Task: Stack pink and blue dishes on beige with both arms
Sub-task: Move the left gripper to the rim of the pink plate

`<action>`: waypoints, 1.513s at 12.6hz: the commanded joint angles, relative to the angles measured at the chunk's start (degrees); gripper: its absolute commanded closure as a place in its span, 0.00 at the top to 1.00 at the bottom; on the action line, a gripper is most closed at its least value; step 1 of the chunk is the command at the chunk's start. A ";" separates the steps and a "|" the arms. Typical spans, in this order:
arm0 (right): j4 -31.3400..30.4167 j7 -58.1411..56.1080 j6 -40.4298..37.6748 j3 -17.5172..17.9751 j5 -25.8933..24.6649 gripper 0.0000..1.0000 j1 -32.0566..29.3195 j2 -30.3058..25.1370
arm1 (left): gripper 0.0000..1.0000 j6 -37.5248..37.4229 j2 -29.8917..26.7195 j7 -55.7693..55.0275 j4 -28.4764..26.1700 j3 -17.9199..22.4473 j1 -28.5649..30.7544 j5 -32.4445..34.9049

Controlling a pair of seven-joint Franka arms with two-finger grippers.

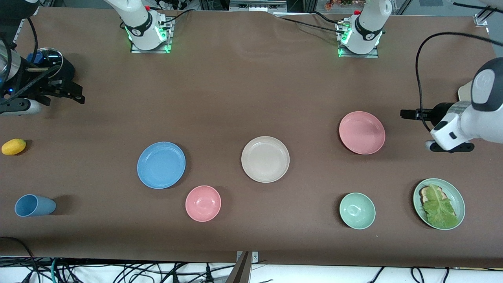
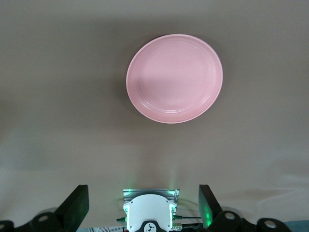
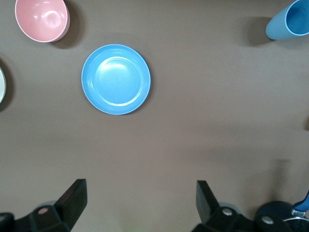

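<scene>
The brown table [image 1: 235, 86] carries everything, and the beige plate [image 1: 265, 159] near its middle serves as the landmark. The white right arm waits and the left one moves at the table's ends, well apart from the beige plate. The left gripper [image 1: 408, 114] hangs over the table at the left arm's end, its jaws spread wide and empty; in the left wrist view its fingers [image 2: 75, 208] stand far apart. The right gripper [image 1: 72, 93] hangs over the right arm's end, jaws likewise wide open and holding nothing.

The pink plate [image 1: 362, 132] lies toward the left arm's end from the beige plate and slightly farther from the front camera. The blue plate [image 1: 161, 165] lies toward the right arm's end from the beige plate. Neither touches it.

A green plate [image 1: 458, 196] holding bread and a lettuce leaf [image 1: 439, 208] sits nearer the camera at the left arm's end. The pink bowl [image 1: 203, 203] and mint-green bowl [image 1: 357, 210] lie nearer the camera than the beige plate, one to each side. The blue cup [image 1: 34, 205] lies on its side, and a yellow fruit [image 1: 13, 146] rests at the right arm's end. No legible writing shows.
</scene>
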 commanded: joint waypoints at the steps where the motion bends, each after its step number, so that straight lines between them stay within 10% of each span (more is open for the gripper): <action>1: 0.67 0.34 -0.72 0.13 -0.23 1.00 -0.27 0.14 | 1.00 -0.62 3.22 0.42 2.61 -0.34 -0.98 1.42; 9: 0.67 0.34 -0.72 0.04 -0.23 1.00 -0.44 0.14 | 1.00 17.20 4.91 0.94 -6.15 -0.34 -0.12 -0.24; 19: 0.58 0.34 -0.72 0.13 -0.23 1.00 -0.44 0.23 | 1.00 55.80 -11.89 20.86 -43.78 0.01 6.38 -12.08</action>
